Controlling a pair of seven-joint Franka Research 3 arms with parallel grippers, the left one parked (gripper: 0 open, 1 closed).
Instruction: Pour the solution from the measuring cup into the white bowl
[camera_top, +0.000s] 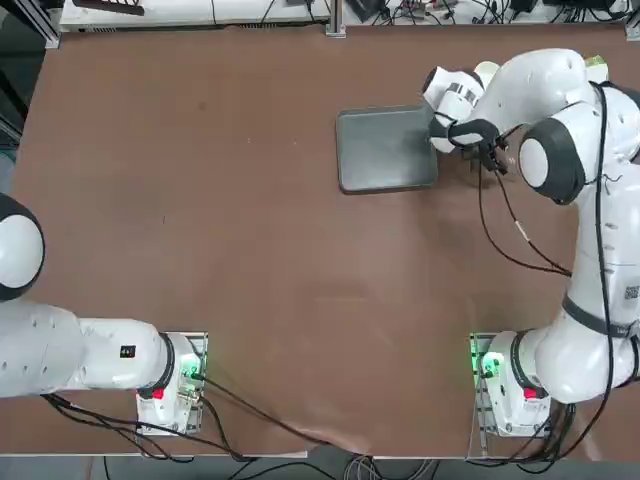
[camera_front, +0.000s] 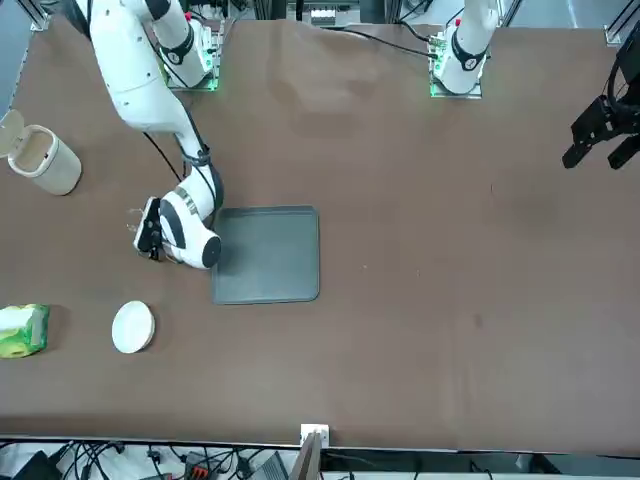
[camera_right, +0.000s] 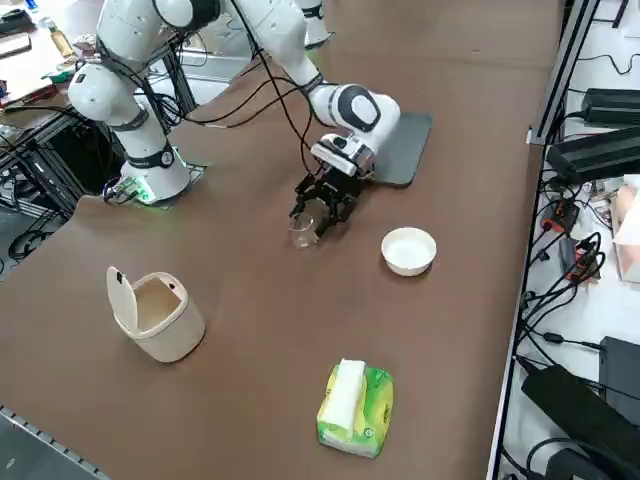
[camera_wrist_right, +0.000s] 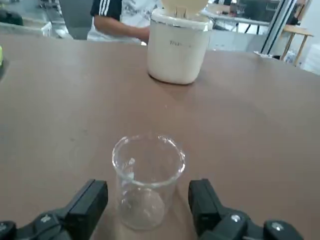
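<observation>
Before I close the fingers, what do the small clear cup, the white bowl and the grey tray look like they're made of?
The small clear measuring cup looks like glass or clear plastic: see-through, with glinting rim highlights. The small round white bowl seems glazed ceramic or glossy plastic: smooth, opaque, creamy inside. The flat grey tray looks like matte plastic or coated metal, with an even dull sheen. The right gripper sits open around the cup.

person (camera_wrist_right: 120, 20) cropped at frame edge

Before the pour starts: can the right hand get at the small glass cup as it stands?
Probably yes: the right hand is open, the glass cup stands upright just ahead of its fingers, nothing between.
</observation>
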